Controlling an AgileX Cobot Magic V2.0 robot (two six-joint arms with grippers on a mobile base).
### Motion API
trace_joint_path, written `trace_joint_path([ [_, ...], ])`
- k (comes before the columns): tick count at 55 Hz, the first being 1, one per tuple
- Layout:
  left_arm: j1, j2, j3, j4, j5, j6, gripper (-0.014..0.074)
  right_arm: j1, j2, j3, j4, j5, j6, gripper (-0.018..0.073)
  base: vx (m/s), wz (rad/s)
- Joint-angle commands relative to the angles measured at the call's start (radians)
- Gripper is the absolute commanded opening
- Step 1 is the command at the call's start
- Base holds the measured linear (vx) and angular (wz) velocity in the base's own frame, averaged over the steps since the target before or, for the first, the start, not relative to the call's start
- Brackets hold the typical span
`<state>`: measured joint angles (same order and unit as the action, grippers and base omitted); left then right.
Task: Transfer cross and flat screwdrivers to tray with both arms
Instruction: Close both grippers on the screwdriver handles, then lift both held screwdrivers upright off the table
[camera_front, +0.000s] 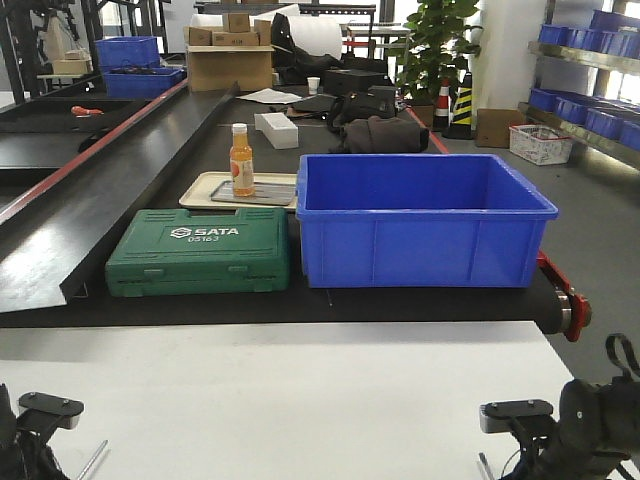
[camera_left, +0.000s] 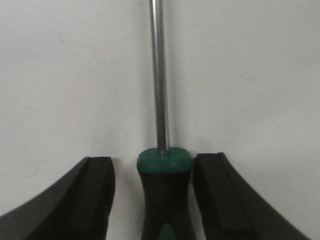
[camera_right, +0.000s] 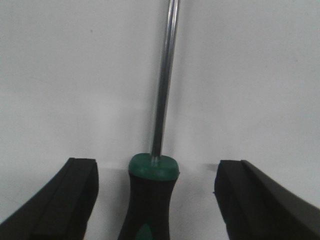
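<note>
Spread left gripper (camera_left: 154, 167) jaws flanking black-and-green-handled steel screwdriver (camera_left: 165, 200), shaft pointing 12 o'clock, right gripper (camera_right: 157, 172) jaws likewise released around twin screwdriver (camera_right: 149, 200), same heading.

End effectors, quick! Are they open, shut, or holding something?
Left end effector: open, straddling one screwdriver, not clamped.
Right end effector: open, straddling the other screwdriver, gaps on both sides.

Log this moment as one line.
phase: pre-grasp | left gripper: open, straddling left screwdriver handle | right gripper: open, straddling right screwdriver handle | tray: no screwdrivers yet
</note>
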<state>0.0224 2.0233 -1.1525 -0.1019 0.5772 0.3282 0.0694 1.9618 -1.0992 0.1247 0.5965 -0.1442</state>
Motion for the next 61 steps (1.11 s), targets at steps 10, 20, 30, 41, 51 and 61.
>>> trace_joint_path([
  [10, -0.003, -0.021, -0.01, -0.008, -0.016, -0.004, 0.0481, -0.001, -0.005, -0.029, 0.008, 0.008, -0.013, 0.0529, 0.0, 0.0],
  [20, -0.003, -0.021, -0.01, -0.008, -0.011, -0.004, 0.0481, -0.001, -0.001, -0.029, 0.031, 0.023, -0.013, 0.0463, 0.0, 0.0],
  [30, -0.003, -0.021, -0.01, -0.009, -0.009, -0.004, 0.0471, -0.001, -0.001, -0.029, 0.05, 0.085, -0.014, 0.0323, 0.0, 0.0],
  [41, -0.003, -0.021, -0.01, -0.013, 0.012, -0.004, 0.0401, -0.001, -0.001, -0.029, 0.058, 0.089, -0.015, 0.0125, 0.0, 0.0],
  [51, -0.003, -0.029, -0.01, -0.064, 0.039, -0.004, 0.0188, -0.001, -0.003, -0.029, 0.072, 0.088, -0.016, -0.0014, 0.0, 0.0],
  [61, -0.003, -0.065, -0.01, -0.135, 0.034, -0.003, -0.0008, -0.001, -0.049, -0.029, 0.073, 0.084, -0.021, -0.0011, 0.0, 0.0],
])
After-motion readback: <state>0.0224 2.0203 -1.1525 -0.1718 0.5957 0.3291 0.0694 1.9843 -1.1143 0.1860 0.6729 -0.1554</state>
